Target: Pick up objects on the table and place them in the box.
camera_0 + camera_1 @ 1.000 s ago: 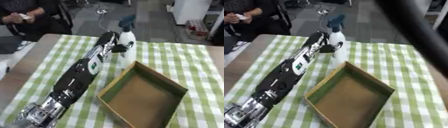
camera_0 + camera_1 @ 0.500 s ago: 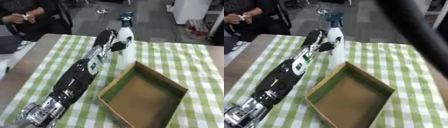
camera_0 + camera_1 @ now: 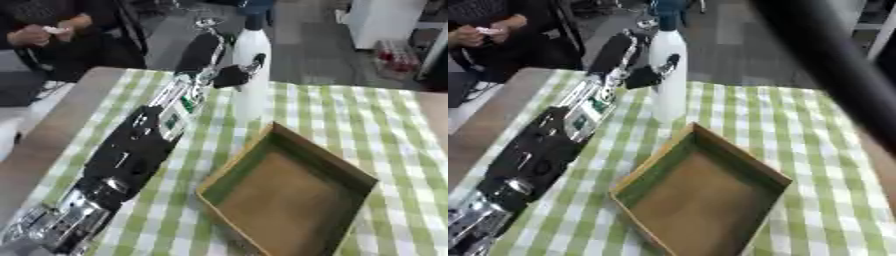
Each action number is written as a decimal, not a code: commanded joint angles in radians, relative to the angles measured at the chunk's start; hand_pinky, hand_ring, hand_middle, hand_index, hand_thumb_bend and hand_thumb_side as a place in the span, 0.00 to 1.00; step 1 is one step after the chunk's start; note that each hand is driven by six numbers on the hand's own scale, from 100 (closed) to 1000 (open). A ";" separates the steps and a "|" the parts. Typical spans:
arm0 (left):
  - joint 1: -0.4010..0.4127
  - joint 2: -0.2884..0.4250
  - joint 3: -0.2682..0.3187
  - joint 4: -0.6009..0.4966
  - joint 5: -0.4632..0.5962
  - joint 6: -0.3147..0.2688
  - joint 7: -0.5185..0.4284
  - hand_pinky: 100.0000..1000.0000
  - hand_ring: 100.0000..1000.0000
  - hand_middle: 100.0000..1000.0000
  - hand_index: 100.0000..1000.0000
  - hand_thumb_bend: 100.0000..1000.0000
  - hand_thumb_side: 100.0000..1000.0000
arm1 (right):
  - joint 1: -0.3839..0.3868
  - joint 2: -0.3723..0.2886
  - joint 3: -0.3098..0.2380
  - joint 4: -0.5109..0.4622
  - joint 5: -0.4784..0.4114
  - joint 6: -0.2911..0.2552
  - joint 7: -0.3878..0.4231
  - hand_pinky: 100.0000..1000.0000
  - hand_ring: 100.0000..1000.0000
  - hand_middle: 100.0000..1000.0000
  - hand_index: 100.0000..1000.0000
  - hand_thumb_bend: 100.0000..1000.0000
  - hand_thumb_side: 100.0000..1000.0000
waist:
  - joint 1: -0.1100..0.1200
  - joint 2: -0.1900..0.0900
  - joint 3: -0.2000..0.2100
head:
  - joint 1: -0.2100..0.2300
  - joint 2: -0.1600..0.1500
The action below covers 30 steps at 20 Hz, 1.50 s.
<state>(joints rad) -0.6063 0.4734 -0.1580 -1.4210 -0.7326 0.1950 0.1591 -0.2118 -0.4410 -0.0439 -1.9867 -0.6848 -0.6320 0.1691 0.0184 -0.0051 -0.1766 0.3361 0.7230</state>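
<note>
A green-and-white checked tablecloth [image 3: 367, 115] covers the table. The open cardboard box [image 3: 293, 195] sits near and right of centre. The left arm [image 3: 149, 145] stretches far, its left hand [image 3: 229, 75] grasping the upright white spray bottle [image 3: 251, 75], just beyond the box's far corner.
</note>
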 commanded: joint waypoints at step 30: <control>0.164 0.195 -0.083 -0.515 0.433 -0.097 -0.509 0.39 0.64 0.72 0.73 0.32 1.00 | -0.009 -0.023 -0.013 -0.013 0.012 -0.007 -0.012 0.31 0.43 0.45 0.71 0.14 0.99 | 0.002 -0.009 0.004 | -0.001 -0.011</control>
<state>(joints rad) -0.4358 0.6418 -0.2477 -1.9195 -0.2899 0.1123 -0.3284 -0.2111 -0.4414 -0.0499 -1.9867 -0.6762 -0.6401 0.1611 0.0216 -0.0051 -0.1710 0.3352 0.7233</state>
